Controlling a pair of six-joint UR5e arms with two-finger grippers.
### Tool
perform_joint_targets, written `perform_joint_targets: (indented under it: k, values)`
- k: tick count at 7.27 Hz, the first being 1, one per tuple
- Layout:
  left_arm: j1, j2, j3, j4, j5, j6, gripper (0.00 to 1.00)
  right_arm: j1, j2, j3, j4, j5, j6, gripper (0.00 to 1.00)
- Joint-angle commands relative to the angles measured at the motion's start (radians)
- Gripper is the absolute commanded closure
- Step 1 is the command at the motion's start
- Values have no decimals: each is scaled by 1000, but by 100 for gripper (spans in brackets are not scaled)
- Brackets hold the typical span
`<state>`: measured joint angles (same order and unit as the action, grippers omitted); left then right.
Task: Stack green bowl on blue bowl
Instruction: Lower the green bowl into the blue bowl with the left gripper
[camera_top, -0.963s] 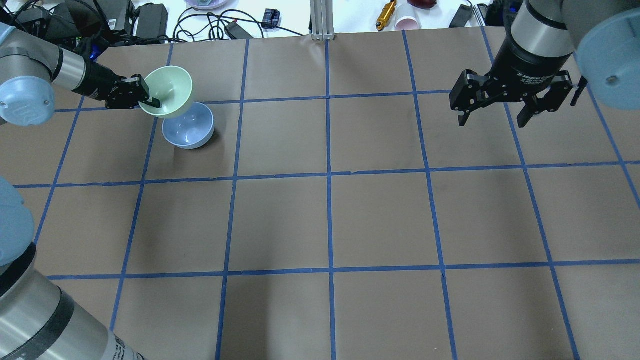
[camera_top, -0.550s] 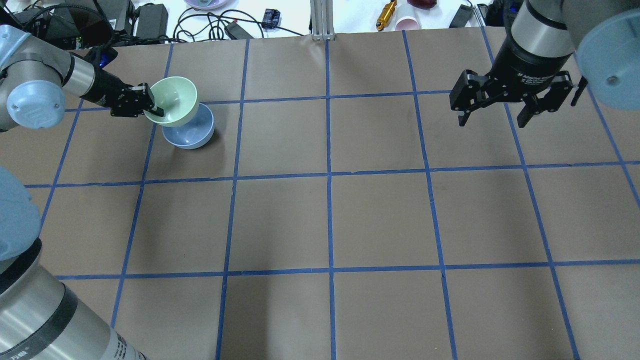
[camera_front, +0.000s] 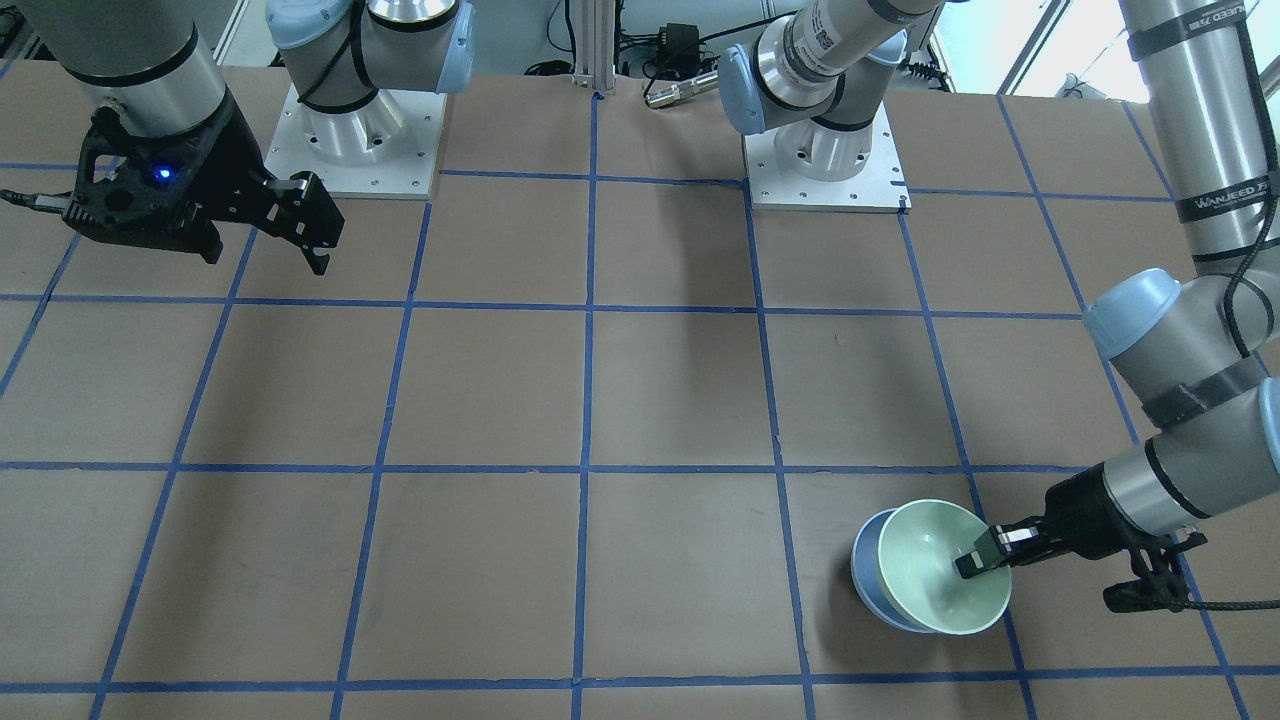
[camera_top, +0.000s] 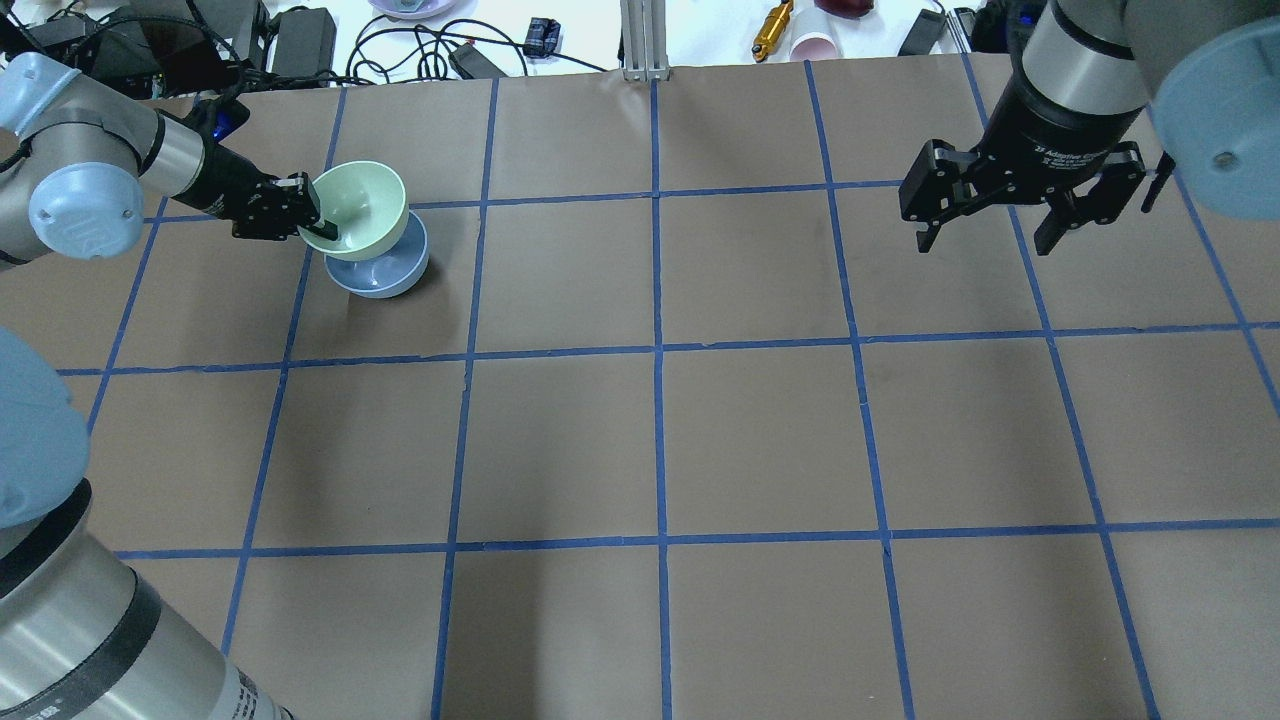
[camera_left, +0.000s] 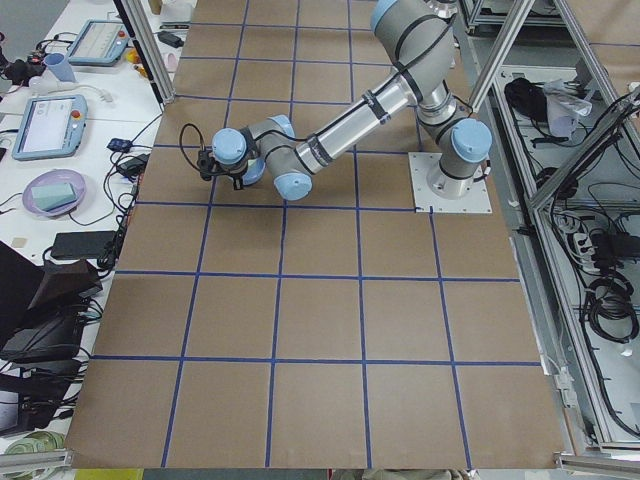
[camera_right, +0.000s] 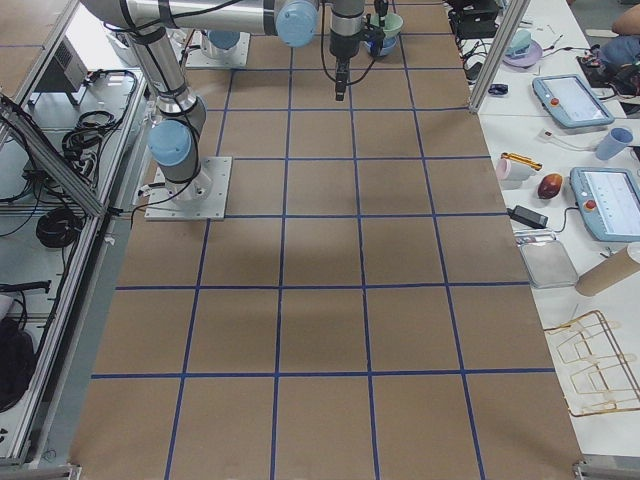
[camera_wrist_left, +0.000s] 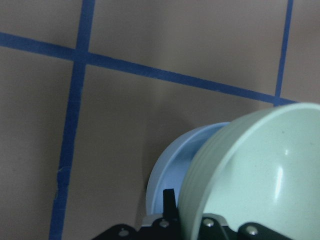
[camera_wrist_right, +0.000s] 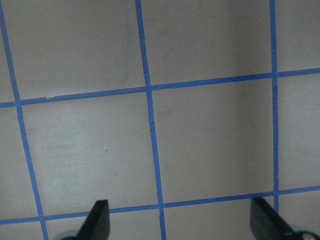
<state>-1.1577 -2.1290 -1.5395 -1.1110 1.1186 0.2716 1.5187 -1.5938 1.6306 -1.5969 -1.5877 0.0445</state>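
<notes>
the green bowl was held by its rim in the left pincer, which was closed narrowly on the bowl's wall, with one finger seen inside the bowl and the other outside it. the bowl was carried tilted, its mouth turned partly away from the pincer, and it was placed over the blue bowl so that most of the blue bowl's opening was covered. whether the two bowls were touching could not be told. in the front-facing view only a crescent of the blue bowl was shown beside the green bowl. the blue bowl was stood upright on the worktop, within a square marked by blue tape lines, near the far left corner. the right pincer was held wide, with nothing between its fingers, above the worktop and well apart from both bowls.
</notes>
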Motion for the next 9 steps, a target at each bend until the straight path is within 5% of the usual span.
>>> perform_joint_targets:
  k: [1,9]
  values:
    - [-10,1,-7,2,4,9,100,0,0,0,0,0,0,0]
    - [-10,4,2,3,49,18,95,0,0,0,0,0,0,0]
